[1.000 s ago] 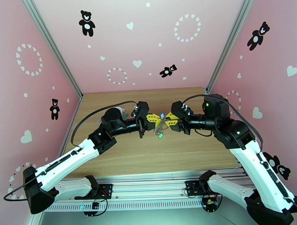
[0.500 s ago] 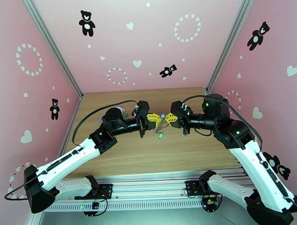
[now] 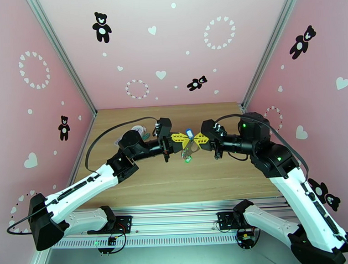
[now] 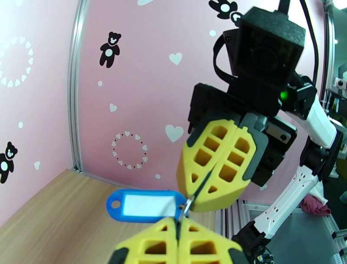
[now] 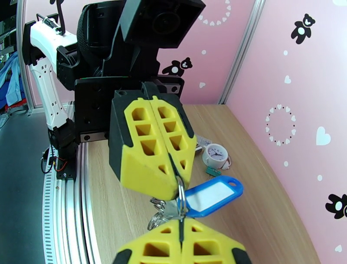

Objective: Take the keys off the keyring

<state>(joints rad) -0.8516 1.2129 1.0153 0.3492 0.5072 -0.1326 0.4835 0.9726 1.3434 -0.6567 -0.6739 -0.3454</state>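
Note:
My left gripper (image 3: pixel 183 140) and right gripper (image 3: pixel 195 141) meet tip to tip above the middle of the table, both shut on one small metal ring (image 5: pixel 181 197). From that ring a blue tag (image 5: pixel 210 195) sticks out sideways; the blue tag (image 4: pixel 145 205) lies to the left of the finger tips in the left wrist view and stands above them (image 3: pixel 189 132) from the top. More small rings and metal bits (image 5: pixel 158 213) dangle under the grip. A green tag (image 3: pixel 187 160) hangs lowest. The flat mauve-brown D-shaped holder is out of view.
A white round clock-face charm (image 5: pixel 215 155) with a small teal clip (image 5: pixel 212 171) lies on the wooden table (image 3: pixel 176 185) behind the left arm. Pink walls close in the back and both sides. A metal rail (image 3: pixel 177 216) runs along the near edge.
The blue tag has swung up and now stands out above the two grippers. Both grippers have stayed almost in place, still pinched together.

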